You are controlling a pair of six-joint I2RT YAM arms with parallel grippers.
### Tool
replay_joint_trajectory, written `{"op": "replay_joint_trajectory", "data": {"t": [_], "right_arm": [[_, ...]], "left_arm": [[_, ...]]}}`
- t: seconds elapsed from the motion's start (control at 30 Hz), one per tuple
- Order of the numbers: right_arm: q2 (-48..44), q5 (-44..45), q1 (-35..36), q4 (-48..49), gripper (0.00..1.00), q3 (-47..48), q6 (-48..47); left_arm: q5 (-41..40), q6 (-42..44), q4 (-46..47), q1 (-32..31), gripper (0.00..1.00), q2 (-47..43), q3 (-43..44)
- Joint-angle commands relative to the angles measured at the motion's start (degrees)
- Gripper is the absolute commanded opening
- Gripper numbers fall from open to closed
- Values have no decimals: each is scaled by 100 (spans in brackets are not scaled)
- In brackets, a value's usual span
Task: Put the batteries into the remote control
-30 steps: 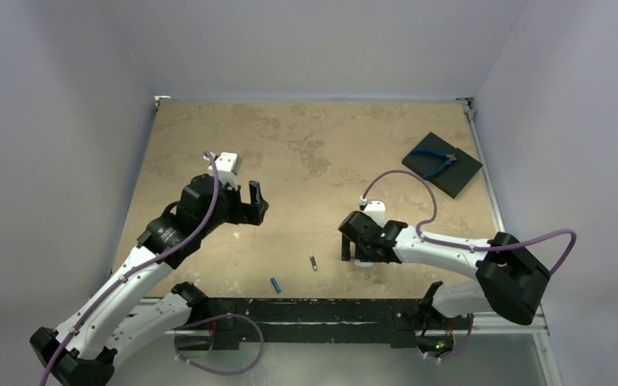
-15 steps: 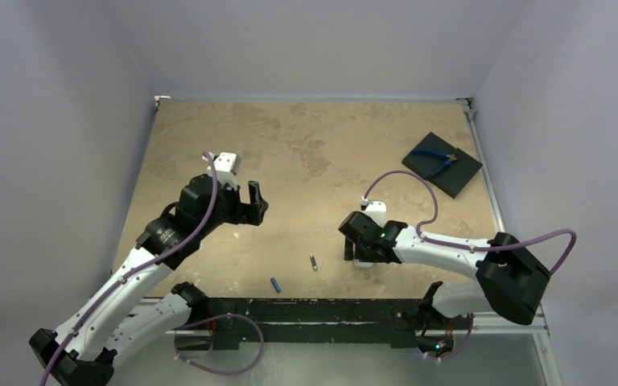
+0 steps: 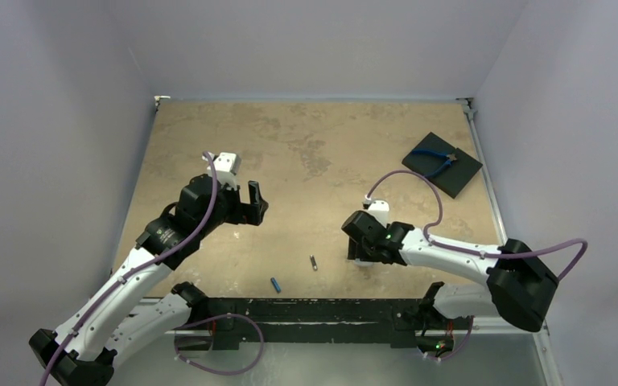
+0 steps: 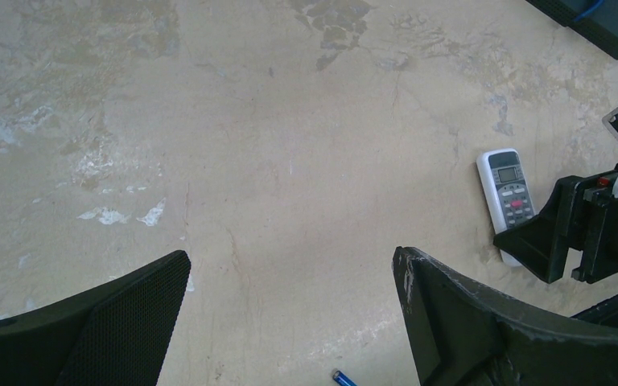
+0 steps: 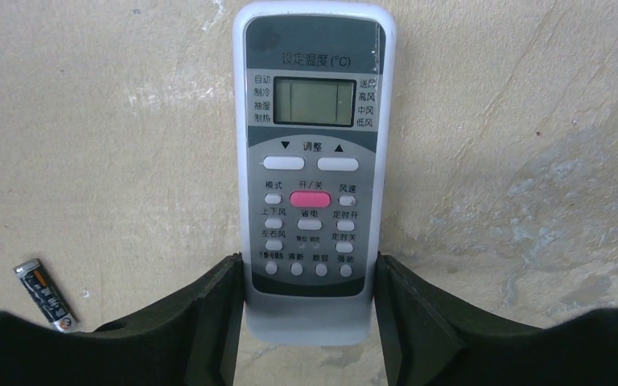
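The white remote control (image 5: 314,161) lies face up on the table, screen and buttons showing. My right gripper (image 5: 308,259) is shut on its lower end, one finger pressed against each long side. The same remote (image 4: 508,197) appears in the left wrist view, with the right gripper (image 4: 559,233) at its near end. A dark battery (image 5: 46,295) lies just left of the right gripper; from above it (image 3: 314,263) sits between the arms. The blue battery (image 3: 276,284) rests nearer the front edge. My left gripper (image 3: 253,203) hangs open above bare table, holding nothing, with the blue battery (image 4: 339,377) below it.
A black square pad (image 3: 442,164) with blue-handled pliers (image 3: 434,158) on it sits at the back right, near the table's right edge. Walls close in the table on three sides.
The right gripper's fingers have come together onto the remote's sides, and the right arm has shifted slightly to the right. The left arm and both batteries have not moved.
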Motion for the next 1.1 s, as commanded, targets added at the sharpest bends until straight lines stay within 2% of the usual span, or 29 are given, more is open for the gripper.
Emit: {"op": "replay_joint_trajectory", "data": {"t": [0.0, 0.07, 0.53, 0.73, 0.93, 1.07], "right_arm": [[-256, -101, 31, 110, 9, -37, 5], [-329, -165, 31, 148, 0, -37, -33], [-899, -736, 203, 549, 0, 325, -1317], [-893, -972, 460, 741, 0, 635, -1971], [-820, -1029, 796, 764, 0, 1068, -2631], [-847, -1378, 964, 879, 0, 1203, -3187]], "left_arm": [[-8, 29, 81, -1, 99, -28, -32], [-7, 22, 82, -1, 99, -17, -32], [516, -4, 241, -10, 99, -4, -91], [1423, -179, 284, -10, 99, 137, -54], [2023, -314, 166, -10, 99, 129, 179], [2429, -324, 77, -10, 99, 167, 246]]}}
